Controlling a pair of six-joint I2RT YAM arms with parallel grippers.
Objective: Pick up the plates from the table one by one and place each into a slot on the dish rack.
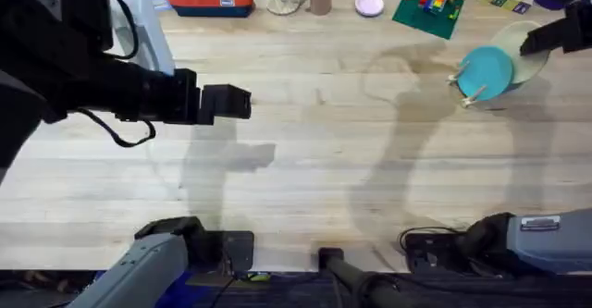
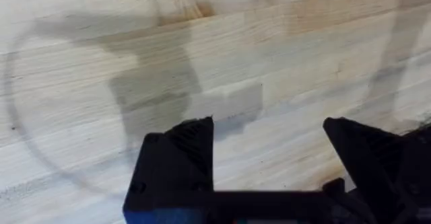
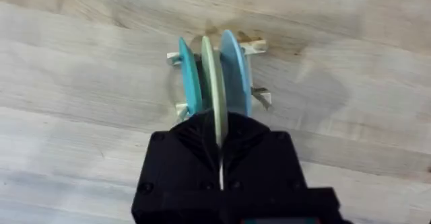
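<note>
Plates: the cream plate [image 3: 214, 83], gripped edge-on by the right tool [image 3: 221, 140], stands upright between teal [image 3: 189, 76] and blue [image 3: 234, 69] in the dish rack [image 3: 254, 47], upper right overhead; left tool [image 2: 266, 157] gapes wide, empty.

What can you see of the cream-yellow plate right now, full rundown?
The cream-yellow plate is thin, plain, round, matte, maybe plastic. It stands on edge in the dish rack, in the middle slot between a teal plate and a light blue plate. The right gripper is shut on its rim. Overhead, it sits far right on the table, behind the teal plate.
</note>
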